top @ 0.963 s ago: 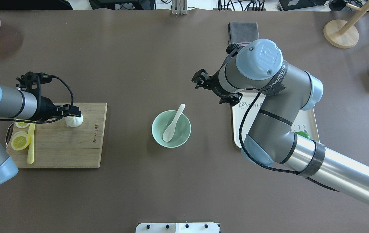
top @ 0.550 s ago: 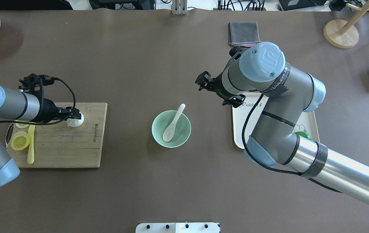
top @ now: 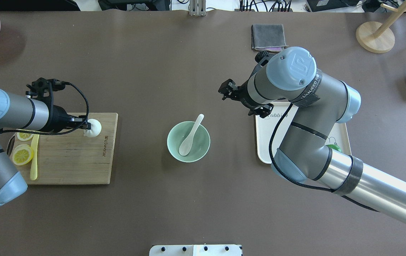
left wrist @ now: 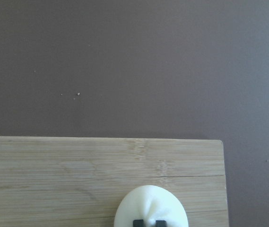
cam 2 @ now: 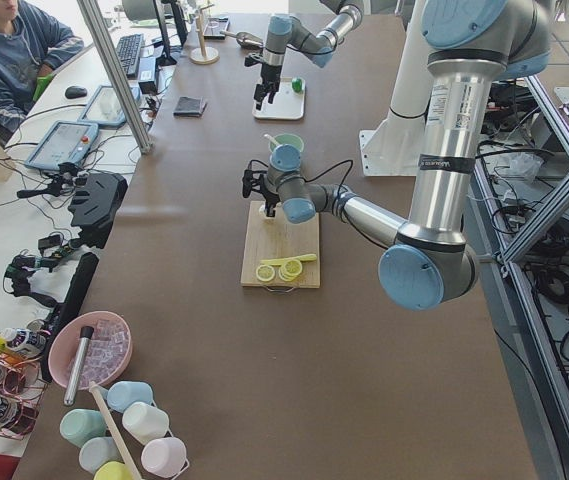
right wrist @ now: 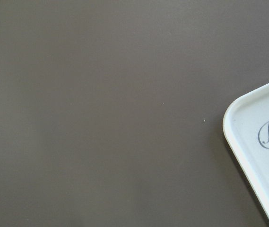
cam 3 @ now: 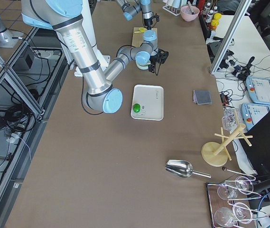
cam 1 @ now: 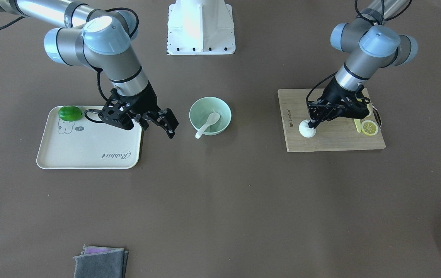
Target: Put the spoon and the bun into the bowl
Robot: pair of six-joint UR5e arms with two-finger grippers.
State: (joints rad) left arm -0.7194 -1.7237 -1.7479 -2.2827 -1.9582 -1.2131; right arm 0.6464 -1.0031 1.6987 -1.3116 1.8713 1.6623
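Two grey robot arms are reaching over a brown table. The left gripper (top: 86, 125) is pinching the small white round steamed bun (top: 94, 128) by its pleated top, its jaws closed tight on it. The bun is sitting near the far, bowl-side corner of the pale rectangular wooden cutting board (top: 67, 163); whether it is touching the wood or lifted just off it cannot be told.

The white glossy soup spoon (top: 189, 138) is lying inside the pale mint-green round bowl (top: 171, 145) at the table's middle, its scoop resting in the bottom and its handle leaning out over the far rim.

The right gripper (cam 1: 159, 126) is hovering between the bowl and the cream rectangular plastic tray (cam 1: 89, 152), its jaws spread apart and gripping nothing.

A small green rounded object (cam 1: 69, 112) is sitting on the tray. Yellow lemon slices (top: 22, 155) and a slim yellow-green knife (top: 34, 160) are lying at the board's other end.
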